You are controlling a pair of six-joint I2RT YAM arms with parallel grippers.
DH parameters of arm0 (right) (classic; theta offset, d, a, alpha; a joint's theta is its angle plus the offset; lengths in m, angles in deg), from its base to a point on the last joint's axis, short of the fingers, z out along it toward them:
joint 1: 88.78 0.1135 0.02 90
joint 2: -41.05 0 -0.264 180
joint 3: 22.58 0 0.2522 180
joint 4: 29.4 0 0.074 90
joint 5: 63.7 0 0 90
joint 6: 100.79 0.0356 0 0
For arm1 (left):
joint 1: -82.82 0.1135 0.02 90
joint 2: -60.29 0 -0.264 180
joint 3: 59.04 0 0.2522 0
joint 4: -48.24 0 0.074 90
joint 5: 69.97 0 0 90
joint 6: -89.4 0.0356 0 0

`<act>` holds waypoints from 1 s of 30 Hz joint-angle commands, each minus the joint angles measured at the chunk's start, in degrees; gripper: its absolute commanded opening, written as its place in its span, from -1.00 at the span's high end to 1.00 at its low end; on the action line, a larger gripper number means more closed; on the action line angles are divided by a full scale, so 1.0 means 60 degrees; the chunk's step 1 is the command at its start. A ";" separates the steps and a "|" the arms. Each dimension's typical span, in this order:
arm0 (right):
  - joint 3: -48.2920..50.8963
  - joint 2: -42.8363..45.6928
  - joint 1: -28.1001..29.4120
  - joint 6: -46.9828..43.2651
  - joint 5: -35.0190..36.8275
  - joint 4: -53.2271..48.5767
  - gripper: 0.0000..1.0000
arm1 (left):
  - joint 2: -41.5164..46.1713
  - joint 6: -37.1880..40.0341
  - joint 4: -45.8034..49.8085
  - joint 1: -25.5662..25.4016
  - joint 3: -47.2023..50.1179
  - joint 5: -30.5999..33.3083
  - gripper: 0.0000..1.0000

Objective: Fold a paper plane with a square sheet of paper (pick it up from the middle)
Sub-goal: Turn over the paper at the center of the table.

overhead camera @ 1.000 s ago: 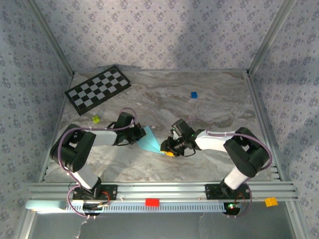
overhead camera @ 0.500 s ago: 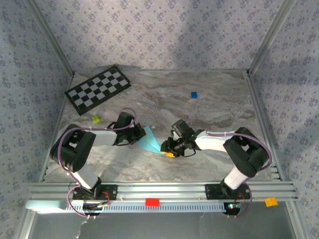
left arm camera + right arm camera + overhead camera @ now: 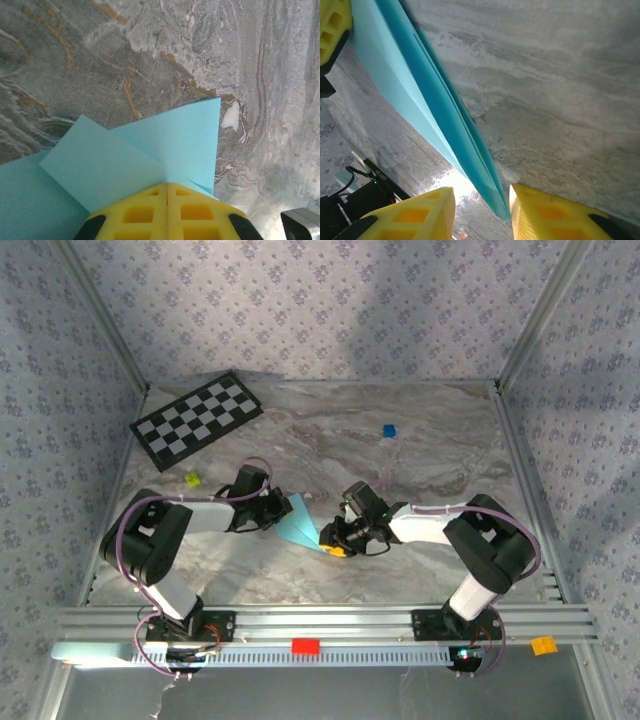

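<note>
My left gripper (image 3: 167,189) is closed on the folded blue paper (image 3: 150,150). In the left wrist view its 2 yellow fingers (image 3: 140,215) press together with no gap. The paper comes out from between them as 2 flaps, 1 lying across the other, over the marble table (image 3: 210,50).

My right gripper (image 3: 482,212) has its jaws apart. In the right wrist view the narrow end of the paper (image 3: 420,90) reaches down into the gap between them and shows several layers edge-on. It runs close to the finger on the right of that picture, but I cannot tell if it touches. On the other side the gap is clear.

From the top camera, the paper (image 3: 298,525) sits between my 2 grippers, near the middle of the table (image 3: 440,470). The left gripper (image 3: 279,512) is at its left side and the right gripper (image 3: 334,540) at its lower right tip. A checkerboard (image 3: 195,418) lies in the far left corner, and a small blue cube (image 3: 389,430) lies near the back, a little right of centre. A small yellow-green piece (image 3: 192,479) lies beside my left arm. All 3 are well apart from the paper.
</note>
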 commanded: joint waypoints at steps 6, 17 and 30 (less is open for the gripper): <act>0.0081 -0.0183 0.0039 0.0294 -0.0310 0.1233 0.27 | -0.0127 -0.0161 0.0689 0.0064 0.0007 -0.0005 1.00; -0.0033 -0.0707 -0.0007 0.0415 -0.0653 0.2236 0.32 | -0.0085 -0.0205 0.0699 0.0066 -0.0026 -0.0027 1.00; 0.0223 -0.0516 -0.0332 0.0036 -0.0783 0.2489 0.85 | 0.0639 -0.0045 0.0614 0.0054 -0.0390 -0.0334 0.89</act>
